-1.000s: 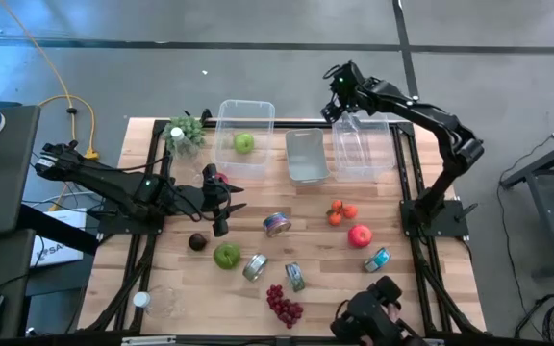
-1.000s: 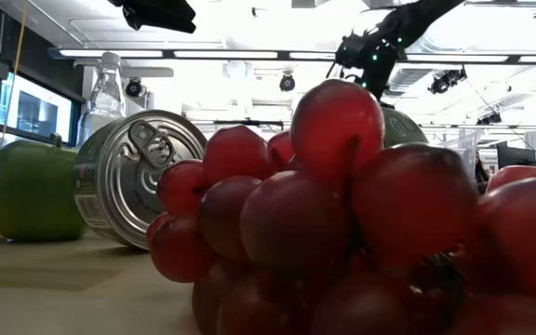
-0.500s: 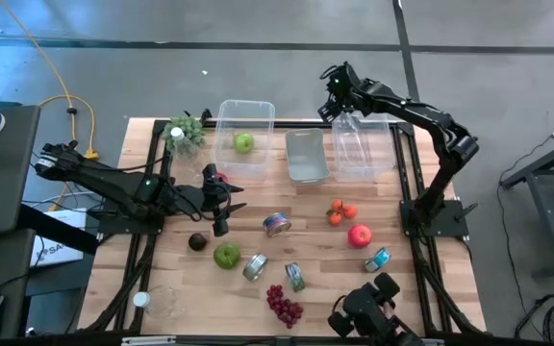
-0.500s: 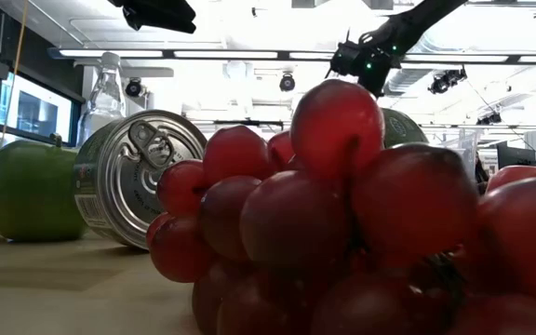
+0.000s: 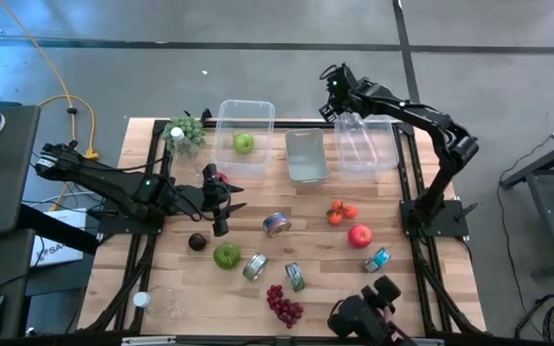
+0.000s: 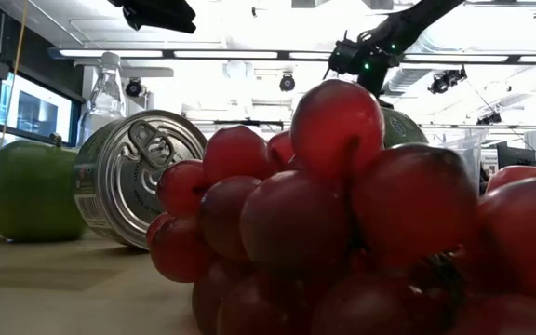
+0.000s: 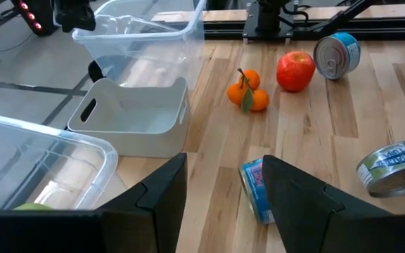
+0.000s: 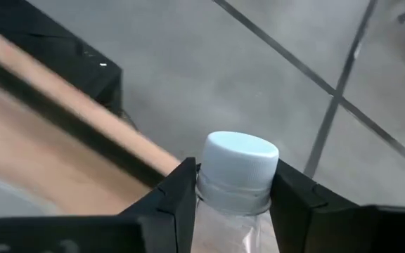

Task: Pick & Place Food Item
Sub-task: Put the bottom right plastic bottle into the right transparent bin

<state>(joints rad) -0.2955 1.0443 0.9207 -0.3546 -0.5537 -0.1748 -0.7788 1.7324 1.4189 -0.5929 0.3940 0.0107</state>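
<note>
**Operator:** Report the position and state of the right gripper (image 8: 225,200).

**Technician:** The right gripper is raised at the far edge of the table (image 5: 392,288), at the far left corner of the right-hand clear bin (image 5: 365,146). In the right wrist view its two fingers (image 8: 171,200) press against either side of the neck of a clear bottle (image 8: 236,184), just below the pale blue cap. The gripper is clamped on the bottle.

**Operator:** State of the left gripper (image 7: 222,188)?

**Technician:** The left gripper hovers over the middle of the table with a gap between its fingers (image 7: 157,193). Nothing is between them; it is released.

**Operator:** What lies nearest the left gripper?

**Technician:** A blue-labelled can (image 7: 257,190) on its side lies directly ahead of the fingertips. A white tray (image 7: 136,116) is ahead and to one side. Beyond the can are three small oranges (image 7: 247,90), a red apple (image 7: 295,70) beside them, and another can (image 7: 336,55) past the apple. The left-hand clear bin (image 5: 245,125) holds a green apple (image 5: 244,142).

**Operator:** Other items?

**Technician:** On the near side of the left gripper in the high view: a dark fruit (image 5: 197,241), a second green apple (image 5: 226,255), a tin (image 5: 255,266) and red grapes (image 5: 284,306). Green grapes (image 5: 185,130) lie at the far left corner.
</note>
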